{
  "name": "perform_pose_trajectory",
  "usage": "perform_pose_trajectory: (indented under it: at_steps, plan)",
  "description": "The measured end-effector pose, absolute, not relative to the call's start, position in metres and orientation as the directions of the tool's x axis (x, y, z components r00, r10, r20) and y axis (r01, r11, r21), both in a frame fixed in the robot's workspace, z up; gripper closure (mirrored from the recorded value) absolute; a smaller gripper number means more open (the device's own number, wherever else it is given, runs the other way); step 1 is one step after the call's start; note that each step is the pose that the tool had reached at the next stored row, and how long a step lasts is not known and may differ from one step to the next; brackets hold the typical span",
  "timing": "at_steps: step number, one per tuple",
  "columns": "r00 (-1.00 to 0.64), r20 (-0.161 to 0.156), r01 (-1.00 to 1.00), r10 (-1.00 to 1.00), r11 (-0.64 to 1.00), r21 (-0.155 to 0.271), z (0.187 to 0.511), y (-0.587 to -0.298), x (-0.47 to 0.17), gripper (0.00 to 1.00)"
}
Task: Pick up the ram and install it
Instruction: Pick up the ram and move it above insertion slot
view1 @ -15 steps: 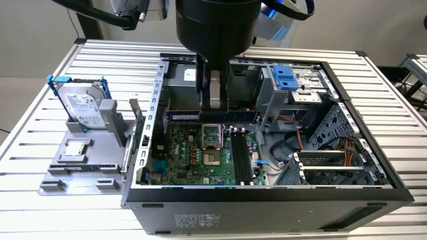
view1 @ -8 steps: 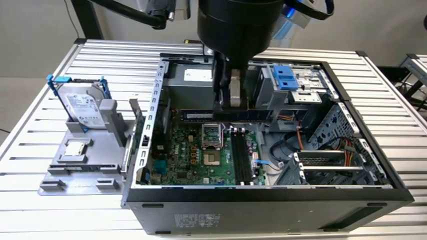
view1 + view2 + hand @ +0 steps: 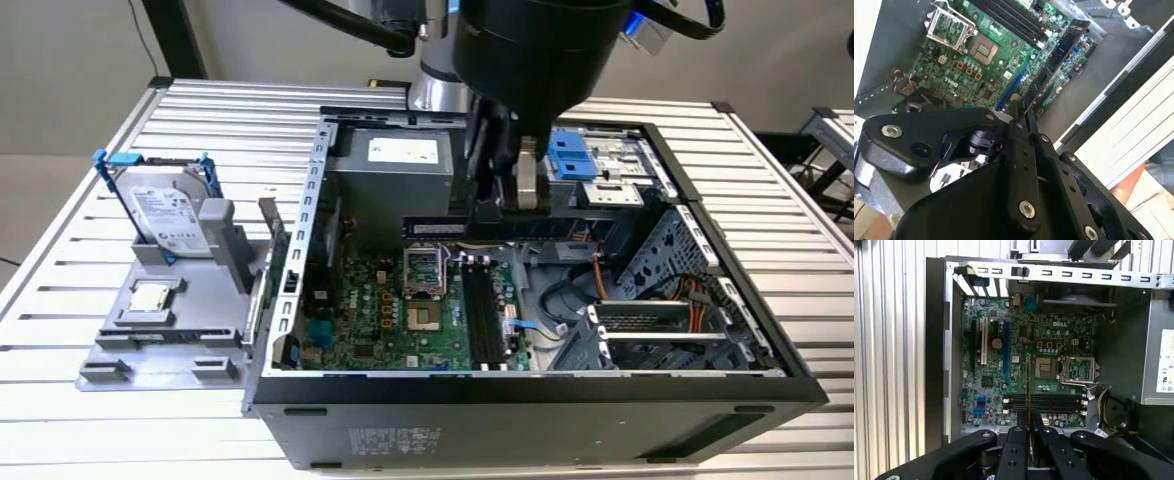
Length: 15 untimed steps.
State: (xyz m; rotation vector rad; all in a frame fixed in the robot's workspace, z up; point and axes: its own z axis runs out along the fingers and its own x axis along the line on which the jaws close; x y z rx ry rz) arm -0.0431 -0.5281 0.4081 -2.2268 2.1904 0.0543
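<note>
Evidently pinched in the black end effector point(image 3: 1031, 416), the long dark-blue ram stick point(image 3: 1028, 385) could skew and miss the black motherboard slots point(image 3: 1049, 401).

The ram point(image 3: 567, 226) is hanging in the air, pinched tight in the gripper point(image 3: 514, 212). It is looking like a long, thin, dark stick with little black chips. It is standing level on its long edge over the green board point(image 3: 400, 310), turned across the black slots point(image 3: 483, 315).
</note>
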Motion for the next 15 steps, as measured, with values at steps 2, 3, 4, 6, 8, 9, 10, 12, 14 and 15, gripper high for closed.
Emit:
perform_pose_trajectory:
  at_steps: [2, 3, 4, 6, 8, 9, 10, 12, 14, 15]
  plan:
    - [0.016, -0.037, -1.0, -0.999, -0.017, 0.012, 0.408, -0.527, -0.036, 1.0]
    - [0.016, -0.037, -1.0, -0.999, -0.016, 0.012, 0.408, -0.527, -0.033, 1.0]
    - [0.016, -0.037, -1.0, -0.999, -0.017, 0.012, 0.408, -0.527, -0.029, 1.0]
    - [0.016, -0.037, -1.0, -0.999, -0.017, 0.012, 0.408, -0.526, -0.023, 1.0]
    - [0.016, -0.037, -1.0, -0.999, -0.017, 0.012, 0.408, -0.525, -0.017, 1.0]
    - [0.016, -0.037, -1.0, -0.999, -0.017, 0.012, 0.408, -0.525, -0.014, 1.0]
    - [0.016, -0.037, -1.0, -0.999, -0.017, 0.012, 0.408, -0.525, -0.012, 1.0]
    - [0.016, -0.037, -1.0, -0.999, -0.017, 0.012, 0.408, -0.524, -0.007, 1.0]
    - [0.016, -0.037, -1.0, -0.999, -0.017, 0.012, 0.408, -0.524, -0.005, 1.0]
    - [0.016, -0.037, -1.0, -0.999, -0.016, 0.012, 0.408, -0.524, -0.005, 1.0]
